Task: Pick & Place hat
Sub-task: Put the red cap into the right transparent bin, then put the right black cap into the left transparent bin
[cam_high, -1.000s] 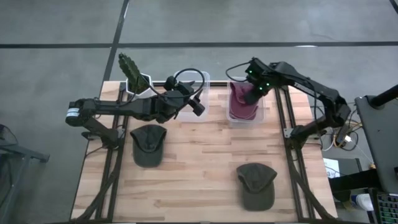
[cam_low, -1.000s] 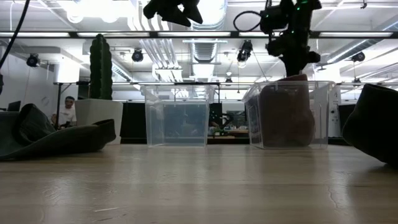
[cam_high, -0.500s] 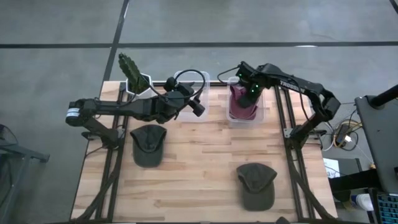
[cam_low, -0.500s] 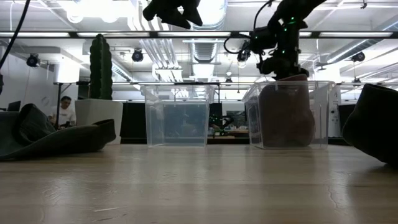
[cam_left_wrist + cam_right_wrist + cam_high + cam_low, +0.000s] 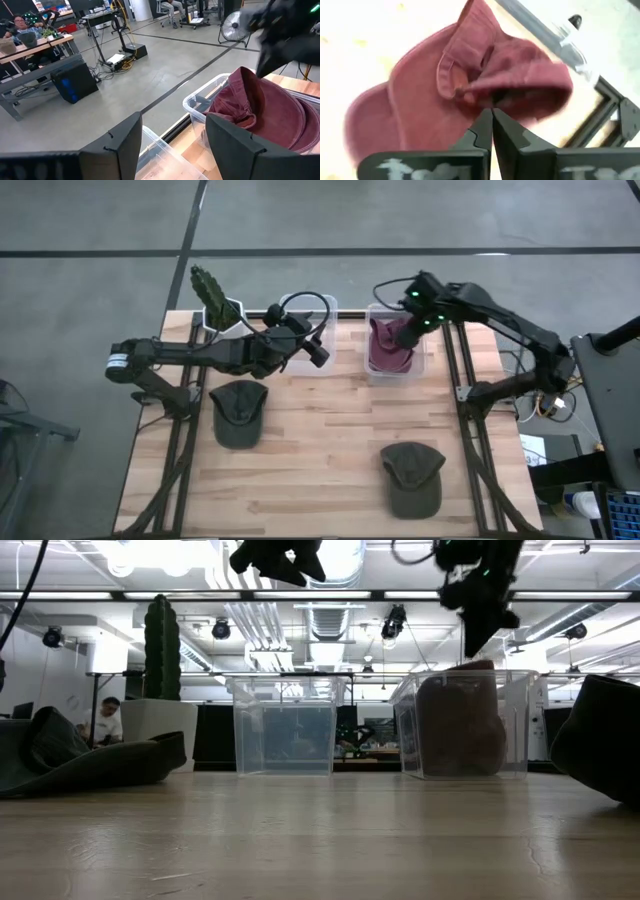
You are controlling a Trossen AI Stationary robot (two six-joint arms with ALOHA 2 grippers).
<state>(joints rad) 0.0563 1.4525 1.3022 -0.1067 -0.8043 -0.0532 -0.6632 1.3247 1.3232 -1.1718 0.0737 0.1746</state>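
**Red hat in its bin**

The red hat (image 5: 390, 350) sits slumped in the right clear bin (image 5: 424, 364) — apparently released. The right gripper (image 5: 404, 336) hangs just above, fingers pressed together, empty. The left gripper (image 5: 318, 352) waits over the empty bin (image 5: 330, 304) — fingers wide

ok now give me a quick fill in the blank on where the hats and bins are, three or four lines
1. The red hat sits inside the ____ clear bin.
2. The number of green hats lying on the table is ____.
3. The left clear bin holds ____ hats.
4. The right tool hangs above the red hat with its fingers ____.

Missing words: right; two; no; shut
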